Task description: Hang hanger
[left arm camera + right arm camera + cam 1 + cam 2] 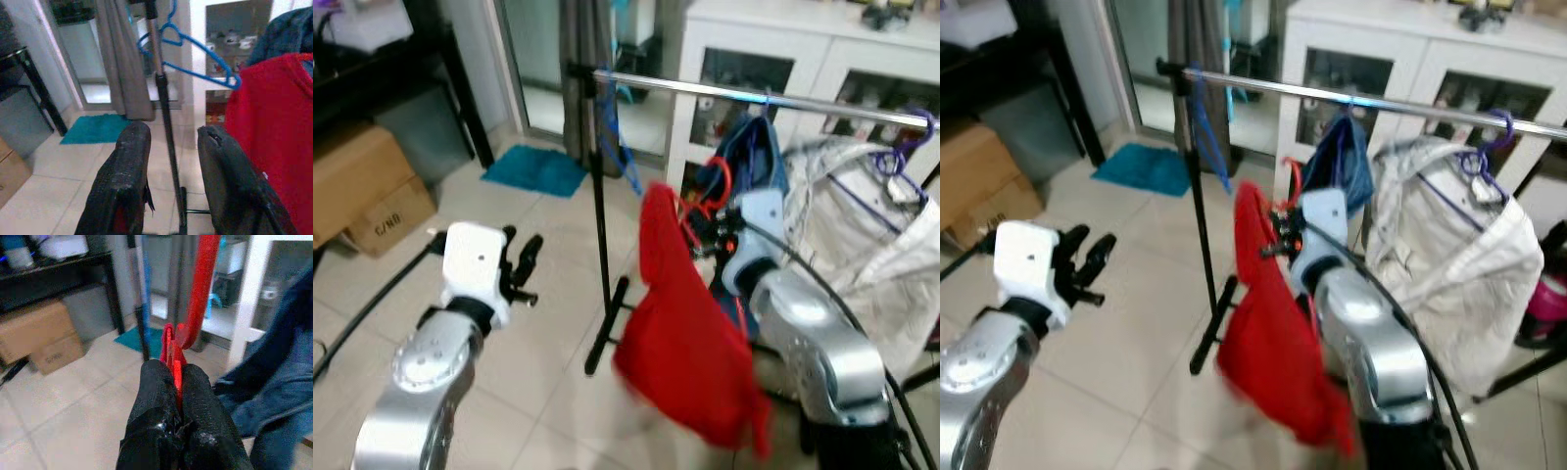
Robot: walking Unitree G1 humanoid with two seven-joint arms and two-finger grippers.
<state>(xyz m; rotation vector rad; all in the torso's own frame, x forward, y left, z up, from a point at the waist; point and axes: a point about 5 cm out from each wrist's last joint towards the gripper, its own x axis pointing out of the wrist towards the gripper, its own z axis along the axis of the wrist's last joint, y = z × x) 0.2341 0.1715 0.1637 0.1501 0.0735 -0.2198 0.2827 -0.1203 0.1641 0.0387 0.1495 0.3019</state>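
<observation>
My right gripper (177,382) is shut on a red hanger (199,289), whose hook (720,181) rises just below the chrome rail (734,94). A red garment (690,343) hangs from that hanger, draped in front of my right arm. The rail runs from a black upright post (599,206) off to the right. My left gripper (171,147) is open and holds nothing; it is raised at the left, short of the post. An empty blue hanger (195,71) hangs on the rail near the post.
A blue denim garment (754,147) and a white jacket (1449,255) on a purple hanger (901,157) hang on the rail. A white cabinet (773,49) stands behind. Cardboard boxes (367,191) and a teal mat (533,169) lie on the tiled floor at the left.
</observation>
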